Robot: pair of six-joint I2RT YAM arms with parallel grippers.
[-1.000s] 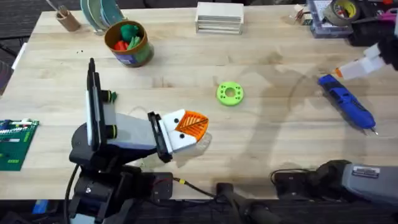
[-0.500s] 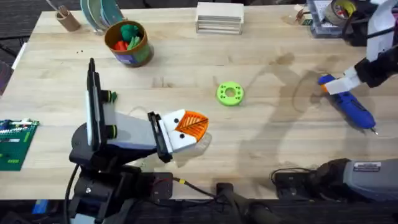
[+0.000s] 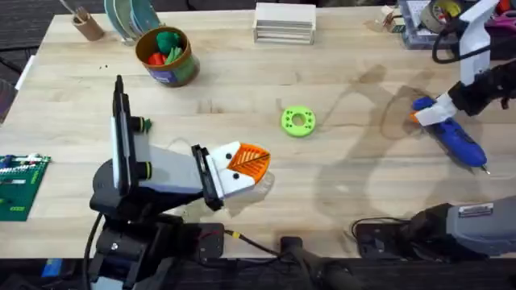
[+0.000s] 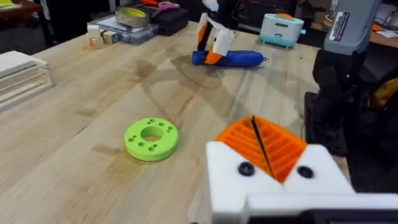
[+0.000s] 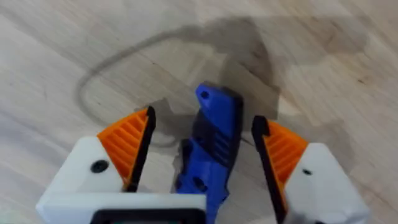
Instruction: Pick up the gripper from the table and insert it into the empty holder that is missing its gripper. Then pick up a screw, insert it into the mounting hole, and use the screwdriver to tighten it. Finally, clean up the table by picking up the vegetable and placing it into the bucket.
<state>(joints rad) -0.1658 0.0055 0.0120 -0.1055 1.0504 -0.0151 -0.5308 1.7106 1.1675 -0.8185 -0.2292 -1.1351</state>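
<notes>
The blue screwdriver [image 3: 451, 135] lies at the table's right side with its metal tip pointing toward the near edge. My right gripper [image 3: 429, 113] is low over its handle end. In the right wrist view this gripper [image 5: 204, 121] stands open, and its orange fingers [image 5: 127, 143] straddle the screwdriver [image 5: 214, 146] without closing on it. My left gripper [image 3: 250, 161] rests near the front middle, its pads [image 4: 280, 146] pressed together on nothing. The bucket [image 3: 181, 68] stands at the back left and holds a green vegetable [image 3: 168, 39] beside something red. The loose gripper, the holder and the screw are out of view.
A bright green ring [image 3: 298, 122] lies mid-table. A white stacked block [image 3: 284, 22] stands at the back edge, with a wooden cup [image 3: 87, 24] and plates [image 3: 129, 16] at the back left. A green circuit board [image 3: 20, 185] is at the left, and a parts tray with tape [image 3: 435, 16] at the back right.
My right gripper has moved left and down from the table's right edge onto the screwdriver's handle end. The left arm and the screwdriver have not moved.
</notes>
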